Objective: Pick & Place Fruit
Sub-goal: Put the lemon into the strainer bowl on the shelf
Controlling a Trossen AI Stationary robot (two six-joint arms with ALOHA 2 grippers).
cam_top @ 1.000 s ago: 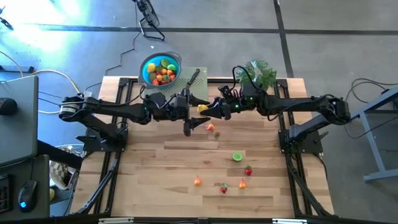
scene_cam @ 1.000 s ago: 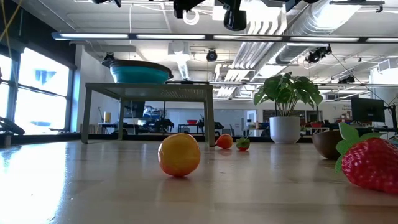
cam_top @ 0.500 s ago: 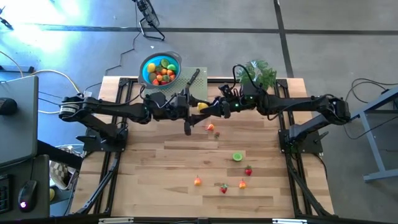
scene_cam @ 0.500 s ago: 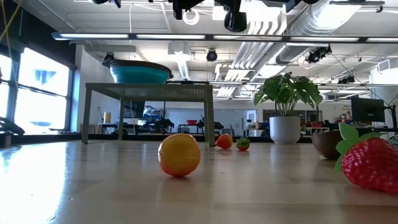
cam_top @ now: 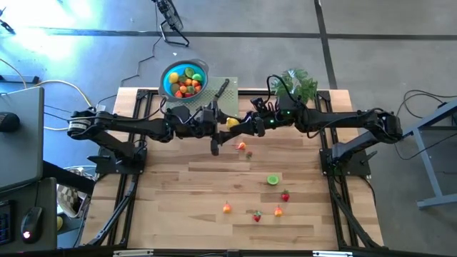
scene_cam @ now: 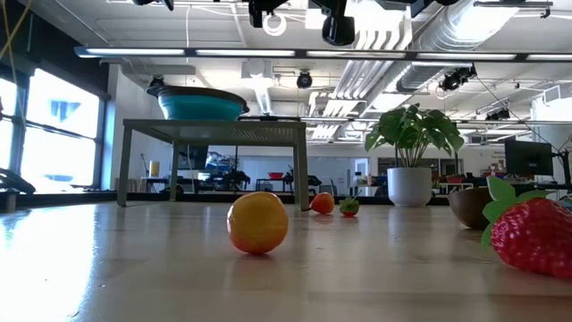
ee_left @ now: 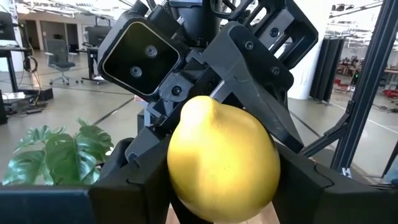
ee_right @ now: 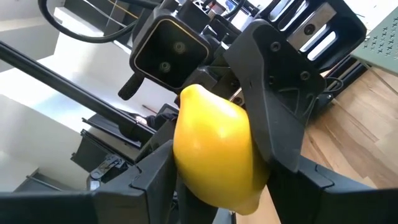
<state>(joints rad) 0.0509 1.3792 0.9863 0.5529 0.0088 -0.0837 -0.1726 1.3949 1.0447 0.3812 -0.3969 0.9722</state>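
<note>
A yellow lemon [cam_top: 232, 123] hangs high above the middle of the table's far half, and both grippers are shut on it. My left gripper [cam_top: 226, 123] reaches it from the table's left, my right gripper [cam_top: 240, 123] from the right. The lemon [ee_left: 221, 158] fills the middle of both wrist views. More small fruit lies on the wood: two orange pieces [cam_top: 241, 146], a lime half [cam_top: 272, 180], a strawberry [cam_top: 285, 195] and several pieces near the front [cam_top: 255, 215]. The blue bowl [cam_top: 171, 71] at the far edge holds several fruit. My left gripper pinches the lemon between its two fingers [ee_left: 127, 186], one on each flank [ee_left: 177, 180]. It comes level from the table's left. The lemon is lifted clear of the table. My right gripper pinches the same lemon by its two sides [ee_right: 180, 168] between its fingers [ee_right: 152, 180]. It comes level from the table's right, facing the left gripper and rolled relative to it. The lemon's pointed end [ee_right: 193, 93] sticks up past the fingers.
A potted plant [cam_top: 296, 84] stands at the far right. A black-handled knife [cam_top: 221, 89] lies beside the bowl on a green perforated stand [cam_top: 227, 100]. In the low view an orange fruit [scene_cam: 257, 223] and a strawberry [scene_cam: 532, 234] lie close to the camera.
My left gripper's fingers have closed in on the lemon, which my right gripper was holding. Both arms have stayed where they were, and the lemon has kept its place between them.
</note>
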